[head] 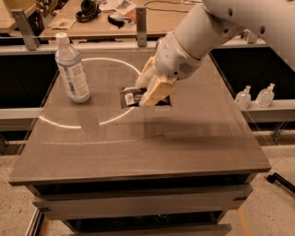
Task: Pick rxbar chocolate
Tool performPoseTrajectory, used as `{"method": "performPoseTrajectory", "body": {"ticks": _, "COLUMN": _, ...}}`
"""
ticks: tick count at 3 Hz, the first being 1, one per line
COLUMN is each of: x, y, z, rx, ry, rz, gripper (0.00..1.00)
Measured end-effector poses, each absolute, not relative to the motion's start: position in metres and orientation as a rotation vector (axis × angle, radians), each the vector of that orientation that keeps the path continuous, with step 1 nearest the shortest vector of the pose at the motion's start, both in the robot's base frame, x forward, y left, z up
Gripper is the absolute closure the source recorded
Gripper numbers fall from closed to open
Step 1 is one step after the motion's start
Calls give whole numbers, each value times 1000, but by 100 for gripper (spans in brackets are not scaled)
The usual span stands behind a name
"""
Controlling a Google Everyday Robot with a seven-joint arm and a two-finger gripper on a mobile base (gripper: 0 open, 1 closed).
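Note:
The rxbar chocolate is a flat dark packet with a small white label patch. It sits between the cream-coloured fingers of my gripper, above the middle of the brown table. The gripper is shut on its middle, and the left end sticks out to the left. The packet hangs a little above the tabletop, with a dark shadow under it. The white arm comes down from the upper right.
A clear water bottle with a white cap stands at the table's back left. Two small bottles stand on a ledge to the right. A cluttered bench lies behind the table. A bright light ring marks the tabletop.

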State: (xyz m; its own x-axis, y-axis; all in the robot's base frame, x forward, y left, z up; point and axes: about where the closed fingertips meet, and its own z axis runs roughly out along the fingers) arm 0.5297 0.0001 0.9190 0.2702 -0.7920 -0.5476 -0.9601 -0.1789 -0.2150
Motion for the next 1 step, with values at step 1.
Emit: {"method": "performPoseTrajectory", "body": {"ticks": 1, "x": 529, "y": 0, "z": 920, "rx": -2029, "ry": 1573, "rz": 426, "gripper": 100}}
